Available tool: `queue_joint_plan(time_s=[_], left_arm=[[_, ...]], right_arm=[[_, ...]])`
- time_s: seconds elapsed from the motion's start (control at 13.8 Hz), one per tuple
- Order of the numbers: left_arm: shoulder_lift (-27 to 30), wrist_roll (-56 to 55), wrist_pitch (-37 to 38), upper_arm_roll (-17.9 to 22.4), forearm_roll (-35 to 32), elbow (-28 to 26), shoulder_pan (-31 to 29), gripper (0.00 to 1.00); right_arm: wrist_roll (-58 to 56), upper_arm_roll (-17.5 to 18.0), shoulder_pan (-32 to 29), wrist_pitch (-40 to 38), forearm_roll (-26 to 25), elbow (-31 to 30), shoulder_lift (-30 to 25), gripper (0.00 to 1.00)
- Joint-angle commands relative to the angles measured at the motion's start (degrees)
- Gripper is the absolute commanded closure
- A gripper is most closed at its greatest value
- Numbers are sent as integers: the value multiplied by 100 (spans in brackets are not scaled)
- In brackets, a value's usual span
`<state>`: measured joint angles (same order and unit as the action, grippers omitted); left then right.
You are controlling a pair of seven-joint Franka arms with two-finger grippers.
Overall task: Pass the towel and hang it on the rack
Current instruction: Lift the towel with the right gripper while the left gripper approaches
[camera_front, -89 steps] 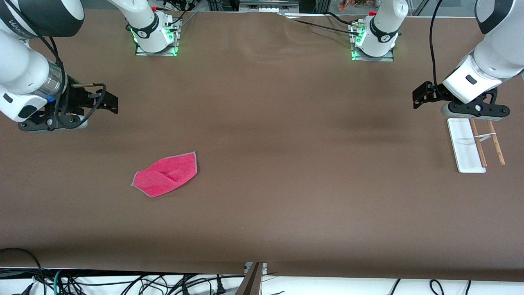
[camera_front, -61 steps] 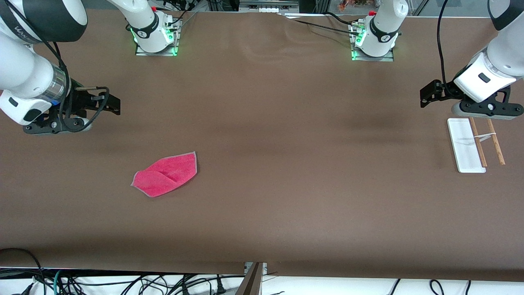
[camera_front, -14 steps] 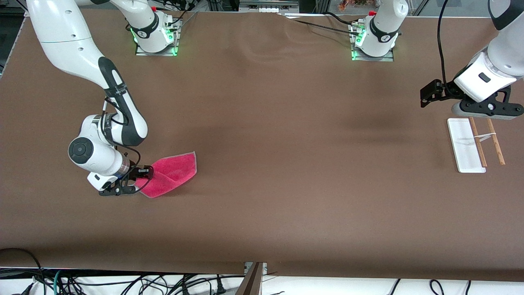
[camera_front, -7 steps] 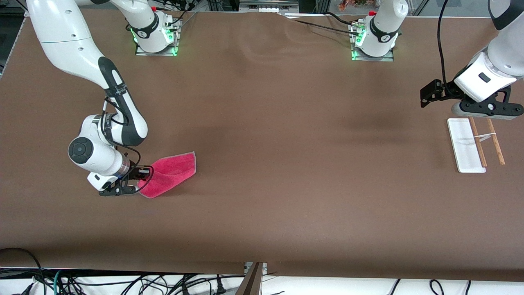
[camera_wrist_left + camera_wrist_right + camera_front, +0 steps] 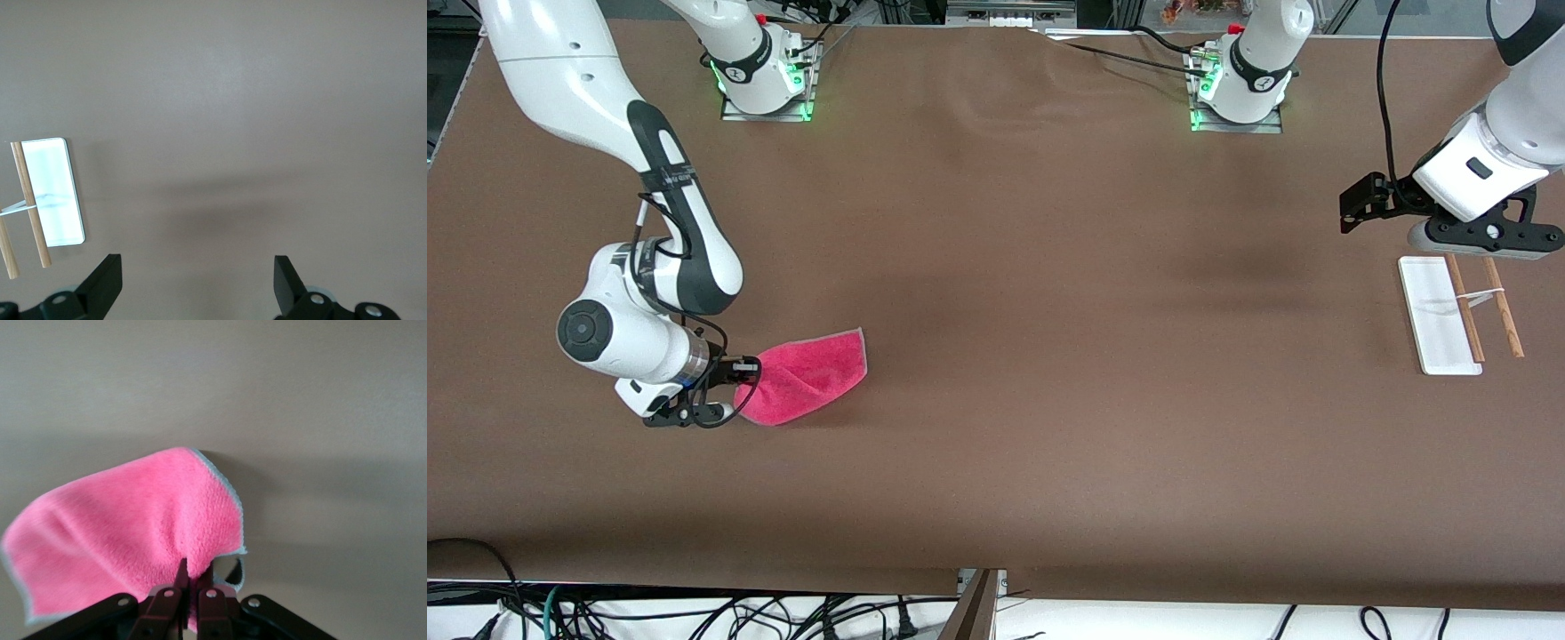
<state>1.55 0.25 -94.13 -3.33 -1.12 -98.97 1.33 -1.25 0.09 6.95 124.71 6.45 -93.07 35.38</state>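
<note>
Your right end effector (image 5: 734, 391) is pinched shut on one corner of the pink towel (image 5: 805, 376), which trails toward the left arm's end of the bench (image 5: 1049, 356), apparently part lifted. The left end effector (image 5: 193, 283), wide open, waits beside the rack (image 5: 1458, 311). The right wrist view shows the clamped fold.

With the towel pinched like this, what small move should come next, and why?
Probably lift. The right gripper is shut on the towel at one edge, while most of the cloth seems to lie on the table. The left gripper waits open near the rack, so raising the towel clear should precede carrying it toward that end.
</note>
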Motion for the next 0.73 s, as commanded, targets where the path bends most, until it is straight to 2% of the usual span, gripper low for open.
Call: queue_joint_plan(time_s=[0.0, 0.22, 0.51, 0.65], left_arm=[[-84, 134, 141, -18, 147, 185, -54, 0], [-84, 134, 141, -10, 147, 185, -54, 0], [-84, 134, 150, -18, 147, 185, -54, 0], [-84, 125, 141, -18, 147, 185, -54, 0]], right_arm=[[553, 60, 184, -1015, 85, 630, -57, 95], [1405, 490, 193, -1931, 216, 1246, -66, 95], [2897, 956, 211, -2600, 1453, 1757, -84, 95], [3733, 1307, 211, -2618, 1754, 1915, -84, 95]])
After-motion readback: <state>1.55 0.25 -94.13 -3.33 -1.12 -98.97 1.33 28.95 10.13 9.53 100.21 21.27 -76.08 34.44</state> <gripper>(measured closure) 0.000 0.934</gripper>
